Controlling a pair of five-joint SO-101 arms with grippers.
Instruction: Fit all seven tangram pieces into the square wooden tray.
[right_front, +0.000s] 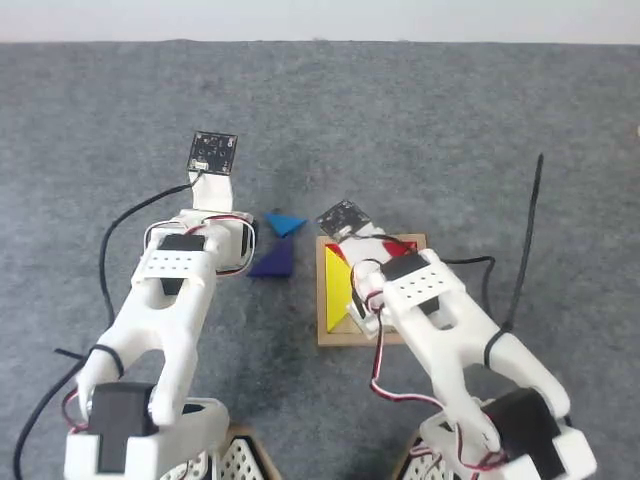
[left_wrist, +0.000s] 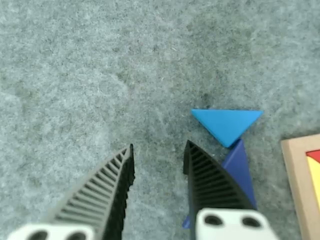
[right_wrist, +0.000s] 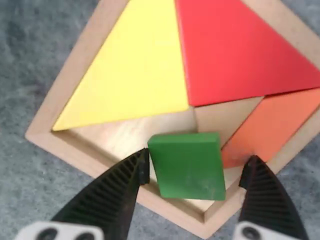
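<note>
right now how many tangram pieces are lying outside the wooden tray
2. A light blue triangle and a dark blue piece right next to it, both on the grey mat beside the tray, near the left gripper. Another may be hidden under the arms.

the high view hangs above and behind both arms' bases, facing down and forward across the grey felt table (right_front: 480, 110) from well off. the left wrist view looks down along the left gripper (left_wrist: 159, 145) from close above the felt, catching the light blue triangle (left_wrist: 227, 122) and one corner of the wooden tray (left_wrist: 295, 170). the right wrist view looks past the right gripper (right_wrist: 198, 155) from just over that tray. all three share the tray.
</note>
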